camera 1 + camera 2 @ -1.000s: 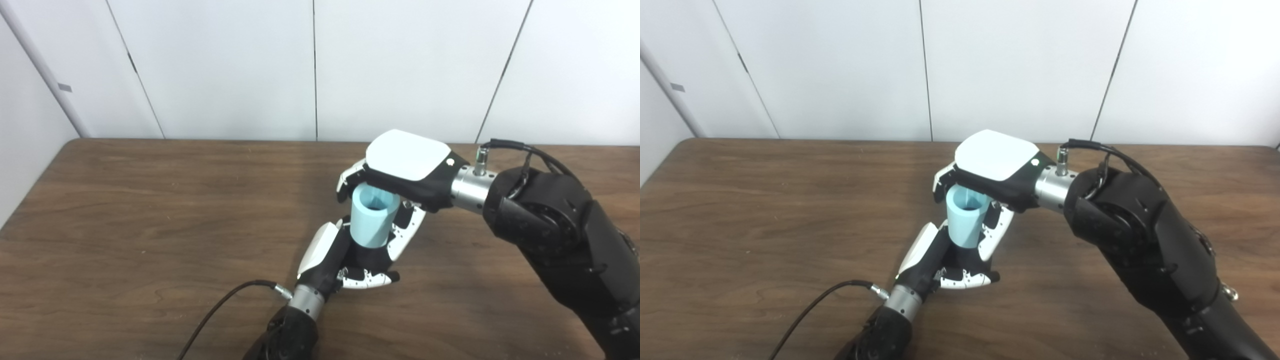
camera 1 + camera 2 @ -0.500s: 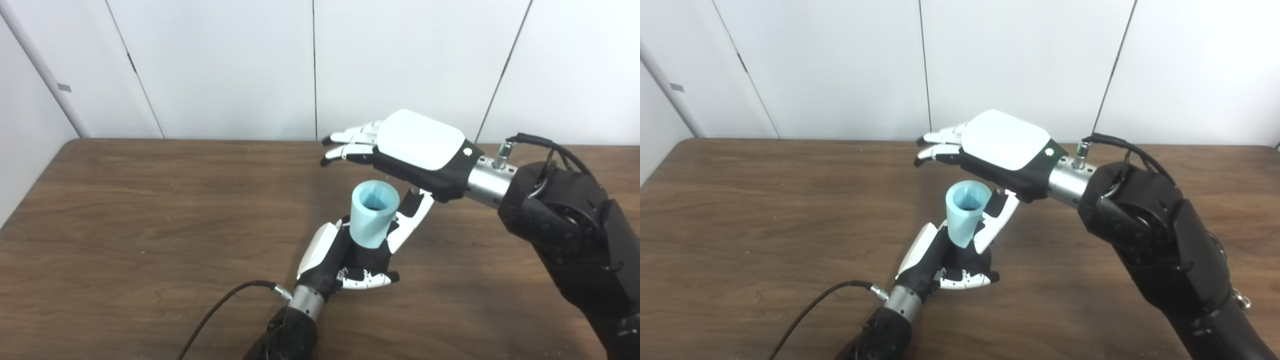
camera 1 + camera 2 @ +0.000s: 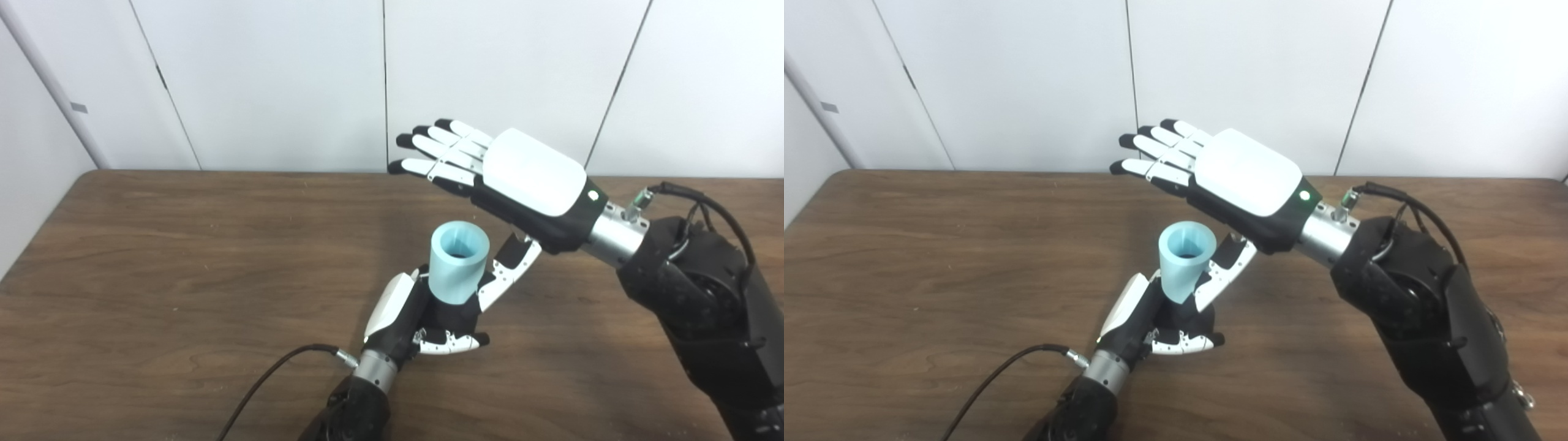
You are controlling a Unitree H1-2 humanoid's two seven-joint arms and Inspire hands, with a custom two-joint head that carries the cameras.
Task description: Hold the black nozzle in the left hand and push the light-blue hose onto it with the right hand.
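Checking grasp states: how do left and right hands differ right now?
The left hand is curled around the base of the light-blue hose, low over the table. The right hand is open, fingers outstretched, holding nothing, raised above and behind the hose and not touching it. Both share white shells over black.

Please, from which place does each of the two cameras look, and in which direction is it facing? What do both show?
Left eye view: sits on the head, looks down and forward at the wooden table and white wall; the left hand and the open right hand rise from the bottom edge.
Right eye view: sits beside it, slightly to the right, facing the same way; the scene lies a little further left in the picture.
Shared: the left hand grips below the upright light-blue hose; the right hand hovers above it, apart.
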